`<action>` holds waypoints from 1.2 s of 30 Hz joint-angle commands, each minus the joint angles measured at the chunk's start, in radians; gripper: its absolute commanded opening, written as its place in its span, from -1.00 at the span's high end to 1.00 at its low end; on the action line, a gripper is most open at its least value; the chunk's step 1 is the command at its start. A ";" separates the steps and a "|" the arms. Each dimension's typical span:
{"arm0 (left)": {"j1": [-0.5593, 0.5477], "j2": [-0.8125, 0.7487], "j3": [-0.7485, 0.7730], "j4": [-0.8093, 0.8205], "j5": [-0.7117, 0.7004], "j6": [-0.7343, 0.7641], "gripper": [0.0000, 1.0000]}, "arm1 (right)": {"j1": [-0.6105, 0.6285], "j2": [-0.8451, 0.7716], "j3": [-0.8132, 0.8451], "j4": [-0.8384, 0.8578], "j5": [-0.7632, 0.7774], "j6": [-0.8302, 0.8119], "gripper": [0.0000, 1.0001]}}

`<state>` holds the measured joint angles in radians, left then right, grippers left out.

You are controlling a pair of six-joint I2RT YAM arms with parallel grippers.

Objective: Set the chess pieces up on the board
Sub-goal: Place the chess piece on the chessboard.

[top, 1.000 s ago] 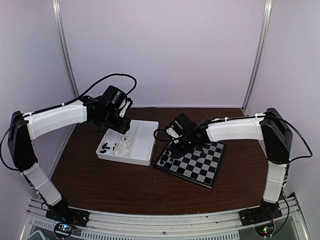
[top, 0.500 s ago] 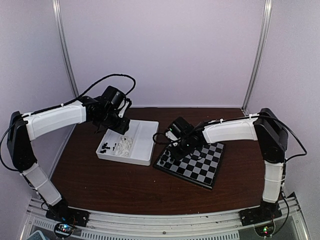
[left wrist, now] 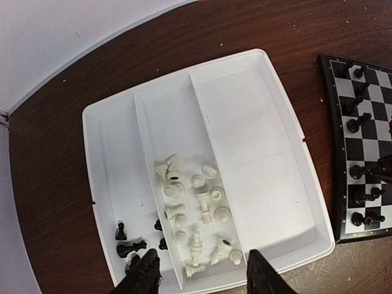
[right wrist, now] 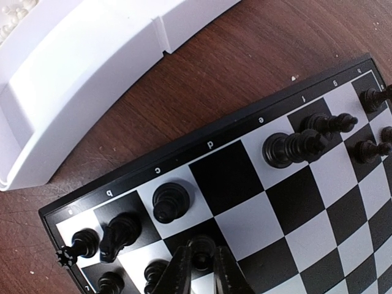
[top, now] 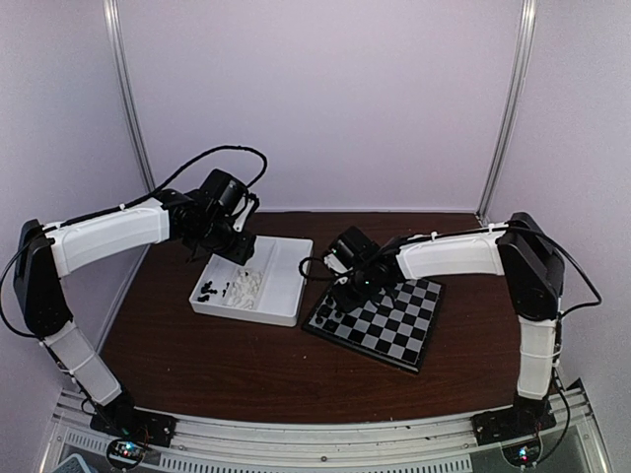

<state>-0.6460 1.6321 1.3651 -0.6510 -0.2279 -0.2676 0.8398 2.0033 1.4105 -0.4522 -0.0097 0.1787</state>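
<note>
Board (top: 389, 325) lies right of centre on the table (top: 227, 355), with black chessmen (right wrist: 294, 147) standing along its far-left edge. Right gripper (right wrist: 197, 272) is low over that edge, fingers close either side of one black piece (right wrist: 201, 250) — gripping or not, cannot tell. Farther left is the tray (left wrist: 245, 122), with white chessmen (left wrist: 196, 208) in the middle compartment and spare black men (left wrist: 130, 248) in the leftmost. Left gripper (left wrist: 205, 278) hovers above — spread, empty.
</note>
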 commanded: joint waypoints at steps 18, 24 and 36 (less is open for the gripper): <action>0.011 -0.026 -0.003 0.040 0.001 0.006 0.01 | -0.007 0.009 0.041 -0.015 0.030 -0.019 0.76; 0.012 -0.035 -0.008 0.040 0.001 0.006 0.01 | -0.007 0.008 0.045 -0.020 0.030 -0.022 0.77; 0.012 -0.039 -0.015 0.040 0.002 0.004 0.01 | -0.007 -0.020 0.012 -0.019 0.037 -0.013 0.77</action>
<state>-0.6422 1.6264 1.3628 -0.6502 -0.2276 -0.2672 0.8391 2.0098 1.4242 -0.4686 0.0010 0.1619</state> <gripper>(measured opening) 0.494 0.115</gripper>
